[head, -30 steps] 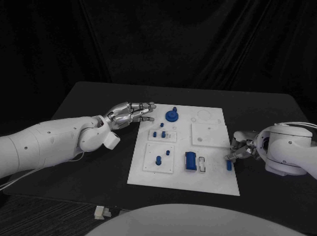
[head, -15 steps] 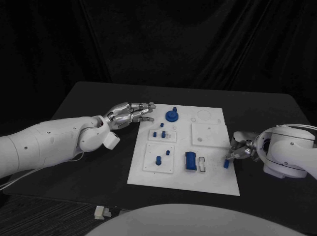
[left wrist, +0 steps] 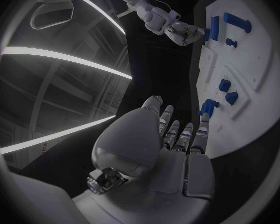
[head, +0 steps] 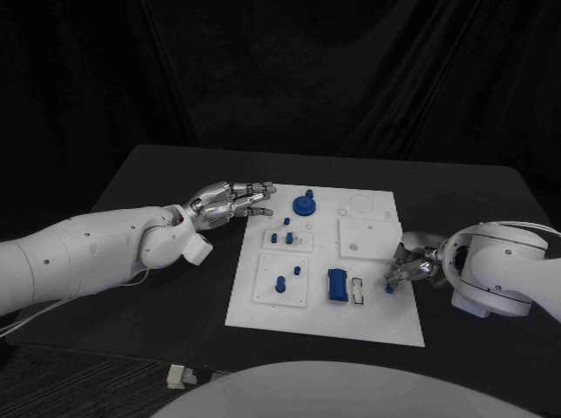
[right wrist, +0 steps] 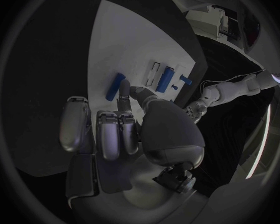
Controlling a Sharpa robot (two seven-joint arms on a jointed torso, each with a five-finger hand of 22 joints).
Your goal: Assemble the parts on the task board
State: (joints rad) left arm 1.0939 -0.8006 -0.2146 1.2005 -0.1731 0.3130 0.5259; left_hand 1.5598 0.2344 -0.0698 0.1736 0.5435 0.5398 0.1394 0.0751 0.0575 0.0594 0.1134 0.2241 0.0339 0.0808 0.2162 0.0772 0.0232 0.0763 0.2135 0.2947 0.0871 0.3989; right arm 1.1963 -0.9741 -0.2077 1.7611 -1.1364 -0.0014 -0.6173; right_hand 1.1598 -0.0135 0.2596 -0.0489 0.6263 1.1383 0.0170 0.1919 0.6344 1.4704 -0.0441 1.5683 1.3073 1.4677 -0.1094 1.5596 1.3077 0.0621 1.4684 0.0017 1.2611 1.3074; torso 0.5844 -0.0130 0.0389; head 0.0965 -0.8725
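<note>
The white task board (head: 337, 324) lies mid-table with several blue parts on it. My left hand (head: 231, 202) hovers open off the board's far left corner, its fingers (left wrist: 180, 134) stretched toward a round blue knobbed part (head: 305, 206) (left wrist: 208, 106). My right hand (head: 410, 266) (right wrist: 121, 129) hovers at the board's right edge with most fingers curled. One outstretched fingertip (right wrist: 124, 87) helps hold a short blue bar (head: 391, 283) (right wrist: 113, 86) over the board. The bar is between that finger and the thumb.
A larger blue block (head: 337, 286) stands next to a white slot (head: 359, 292), just left of the bar. Small blue pegs (head: 280, 235) (head: 280, 283) stand in two raised white squares; a third square (head: 371, 237) is bare. Black table (head: 167, 296) surrounds the board.
My right hand has crept inward over the board's right edge, and the short blue bar has shifted with it toward the block. The left hand has stayed put.
</note>
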